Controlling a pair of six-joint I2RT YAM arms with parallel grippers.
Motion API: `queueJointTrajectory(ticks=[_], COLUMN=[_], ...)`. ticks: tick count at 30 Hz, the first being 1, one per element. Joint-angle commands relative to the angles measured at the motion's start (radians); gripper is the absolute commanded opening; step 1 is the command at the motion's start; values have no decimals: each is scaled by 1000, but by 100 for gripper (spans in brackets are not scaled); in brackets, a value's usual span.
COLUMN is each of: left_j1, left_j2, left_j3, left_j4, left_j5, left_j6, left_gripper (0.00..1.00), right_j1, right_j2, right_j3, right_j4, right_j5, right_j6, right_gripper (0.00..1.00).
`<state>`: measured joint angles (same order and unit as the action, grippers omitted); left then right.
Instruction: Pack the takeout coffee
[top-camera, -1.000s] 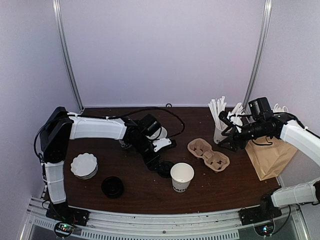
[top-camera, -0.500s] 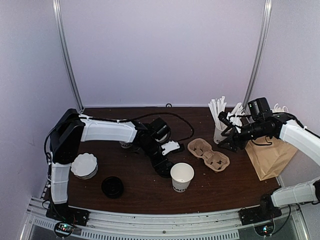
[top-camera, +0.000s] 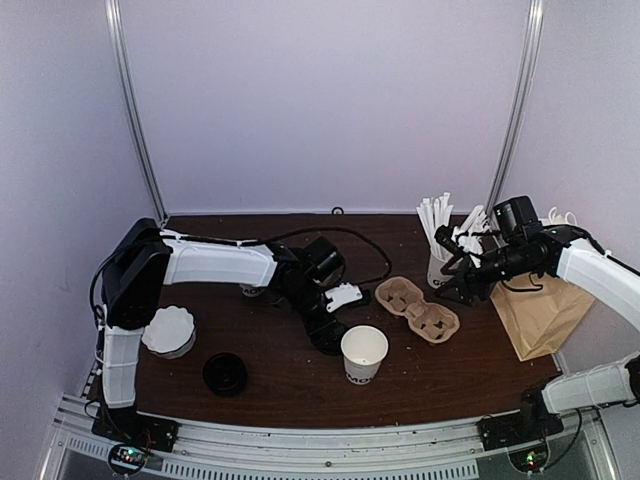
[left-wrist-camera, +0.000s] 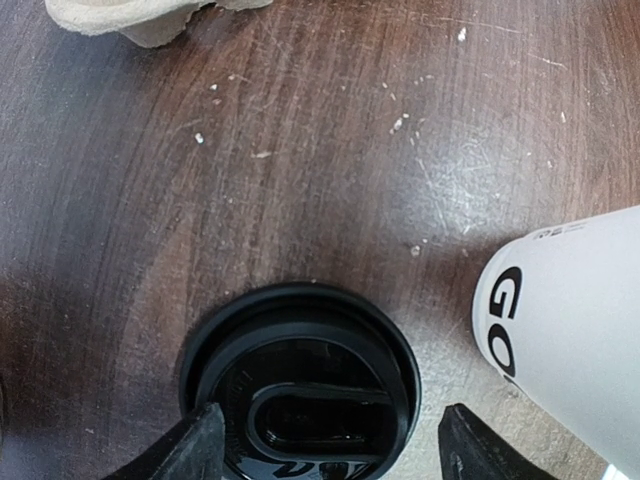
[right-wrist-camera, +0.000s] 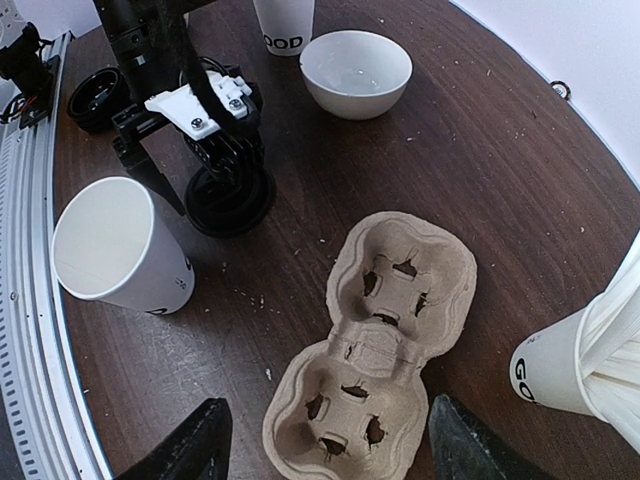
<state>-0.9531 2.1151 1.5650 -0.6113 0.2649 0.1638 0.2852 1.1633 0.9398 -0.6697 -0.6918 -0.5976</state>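
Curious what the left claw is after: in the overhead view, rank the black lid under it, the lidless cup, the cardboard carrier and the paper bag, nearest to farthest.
From the left gripper:
1. black lid, directly beneath the open fingers.
2. lidless cup, just to its right.
3. cardboard carrier, further right, mid-table.
4. paper bag, at the far right edge.

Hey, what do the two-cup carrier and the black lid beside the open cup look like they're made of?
Carrier: likely moulded paper pulp, matte beige, with a rough fibrous surface. Black lid: probably thin plastic, glossy, with crisp moulded ridges catching light.
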Motion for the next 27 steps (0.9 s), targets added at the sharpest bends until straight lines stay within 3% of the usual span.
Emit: queueJointTrajectory(ticks=[1,8,10,11,15,22,27], left_j1=[-4,-5,-4,-5,-4,-3,11], left_j2=[-9,-24,-28,-31,-39,-71,-66], left_j3=[3,-17,-17,-19,-22,-19,-13], left_j4=[-10,8,9,13,19,10,4], left_j5=[-40,-65,-69,-72,-74,-30,-38], left_j6=[31,44,46,48,48,54,46], left_gripper=[78,79,96,97,97,86,93], right_j1=[-4,-4,-4,-4,-4,-4,-4], right_j2=[-1,2,5,6,12,12,15], right_j3=[-5,-6,-5,-4,-3,-4,-4], right_j4=[-14,-18,-20,-22,-26,-27,-29], right_j5=[-17,-22,-23,-23,-26,-25,-26], right_j6=[-7,-13,-14,-14,-17,-19,-21], right_gripper=[72,72,72,72,72,72,72])
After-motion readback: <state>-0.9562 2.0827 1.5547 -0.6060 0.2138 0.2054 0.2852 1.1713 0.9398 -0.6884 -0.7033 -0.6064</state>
